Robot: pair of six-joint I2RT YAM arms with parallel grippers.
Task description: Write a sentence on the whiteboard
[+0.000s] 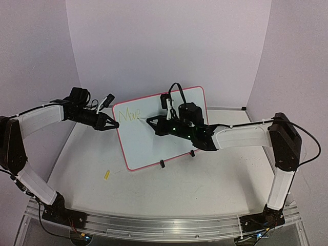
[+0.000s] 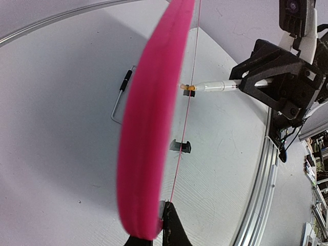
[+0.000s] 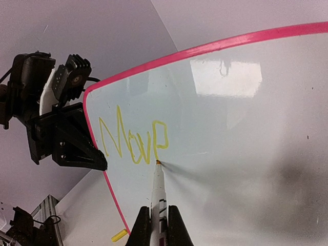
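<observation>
The whiteboard (image 1: 154,138) with a red-pink rim stands tilted on two black feet mid-table. My left gripper (image 1: 114,124) is shut on its left rim (image 2: 146,154), seen edge-on in the left wrist view. The sentence (image 1: 128,114) reads "Move" in yellow-green at the board's top left, also in the right wrist view (image 3: 134,142). My right gripper (image 1: 152,123) is shut on a white marker (image 3: 157,197). The marker's tip touches the board at the foot of the last letter. The marker also shows in the left wrist view (image 2: 212,87).
A yellow marker cap (image 1: 106,175) lies on the table in front of the board's lower left corner, also in the right wrist view (image 3: 119,236). A metal rail (image 1: 164,225) runs along the near edge. Purple walls enclose the table.
</observation>
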